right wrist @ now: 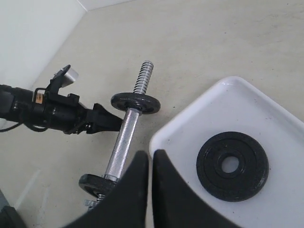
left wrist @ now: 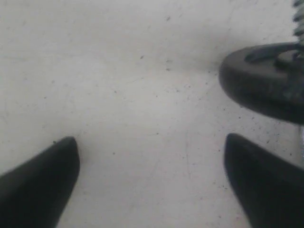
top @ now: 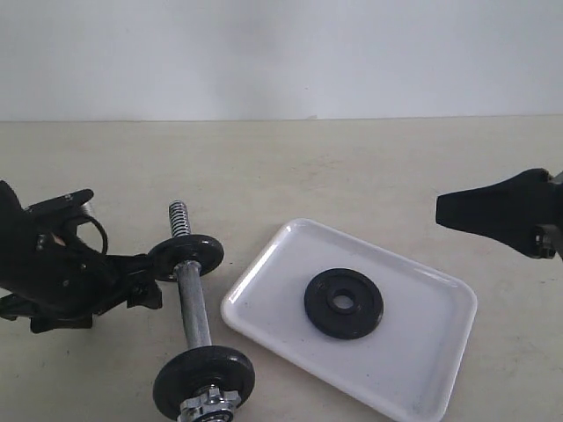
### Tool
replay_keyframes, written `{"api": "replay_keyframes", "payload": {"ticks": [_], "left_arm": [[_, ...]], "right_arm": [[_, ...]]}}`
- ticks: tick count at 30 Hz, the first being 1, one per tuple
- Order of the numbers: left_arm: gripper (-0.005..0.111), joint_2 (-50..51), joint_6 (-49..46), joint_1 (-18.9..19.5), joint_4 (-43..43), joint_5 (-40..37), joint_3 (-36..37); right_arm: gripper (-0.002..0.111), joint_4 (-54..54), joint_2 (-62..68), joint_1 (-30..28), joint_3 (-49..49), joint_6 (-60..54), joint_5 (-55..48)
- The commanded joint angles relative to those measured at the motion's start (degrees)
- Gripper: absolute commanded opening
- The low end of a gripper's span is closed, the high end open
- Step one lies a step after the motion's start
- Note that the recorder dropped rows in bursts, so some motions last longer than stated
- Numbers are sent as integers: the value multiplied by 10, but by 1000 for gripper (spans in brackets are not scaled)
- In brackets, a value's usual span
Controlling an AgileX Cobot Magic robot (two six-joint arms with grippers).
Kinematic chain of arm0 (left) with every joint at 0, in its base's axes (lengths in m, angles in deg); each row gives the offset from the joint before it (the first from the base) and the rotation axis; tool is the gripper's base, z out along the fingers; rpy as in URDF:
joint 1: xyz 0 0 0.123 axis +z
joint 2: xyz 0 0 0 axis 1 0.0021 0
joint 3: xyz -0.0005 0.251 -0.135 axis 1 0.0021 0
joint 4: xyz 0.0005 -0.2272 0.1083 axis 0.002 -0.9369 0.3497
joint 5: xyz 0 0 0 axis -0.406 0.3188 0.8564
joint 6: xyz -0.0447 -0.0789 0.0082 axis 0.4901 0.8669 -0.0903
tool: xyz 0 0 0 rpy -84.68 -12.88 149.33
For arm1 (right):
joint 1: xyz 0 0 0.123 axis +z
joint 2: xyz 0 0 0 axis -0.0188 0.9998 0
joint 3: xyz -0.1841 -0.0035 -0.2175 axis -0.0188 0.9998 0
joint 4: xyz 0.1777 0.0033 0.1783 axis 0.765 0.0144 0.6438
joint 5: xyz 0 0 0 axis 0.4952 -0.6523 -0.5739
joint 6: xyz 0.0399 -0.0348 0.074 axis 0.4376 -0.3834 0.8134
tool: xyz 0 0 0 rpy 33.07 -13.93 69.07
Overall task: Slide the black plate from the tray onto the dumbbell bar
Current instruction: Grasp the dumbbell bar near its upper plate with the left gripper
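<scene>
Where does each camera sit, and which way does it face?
Exterior view: off the arms, looking down across the beige table at the glossy white rectangular tray; left gripper and right gripper at the edges.
Left wrist view: on the left wrist, facing the table between open fingers.
Right wrist view: on the right wrist, looking down past shut fingers.
Shared by exterior and right wrist: the round matte-black plate.

The left gripper (top: 158, 281) is a matte-black, blocky unit with angular housings and stepped edges. A thin black cable (top: 98, 233) loops from its body, near a small pale silver-grey cap (right wrist: 71, 75) and a tiny orange label (right wrist: 37, 96). Its dark fingers (left wrist: 42, 187) taper to blunt wedge tips. The right gripper (right wrist: 150, 164) is likewise black, its smooth, broad fingers narrowing to blunt, flat tips.
</scene>
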Motion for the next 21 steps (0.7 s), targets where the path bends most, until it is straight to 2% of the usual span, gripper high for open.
{"api": "replay_keyframes", "payload": {"ticks": [1, 7, 14, 21], "left_arm": [[85, 44, -2, -3, -32, -16, -6], [83, 49, 0, -3, -35, -51, -33], [83, 48, -11, -3, -35, -133, -56], [77, 5, -15, -3, -35, -171, -58]], "right_arm": [[0, 2, 1, 0, 0, -1, 5], [0, 2, 1, 0, 0, -1, 5], [0, 2, 1, 0, 0, -1, 2], [0, 2, 1, 0, 0, -1, 0]]}}
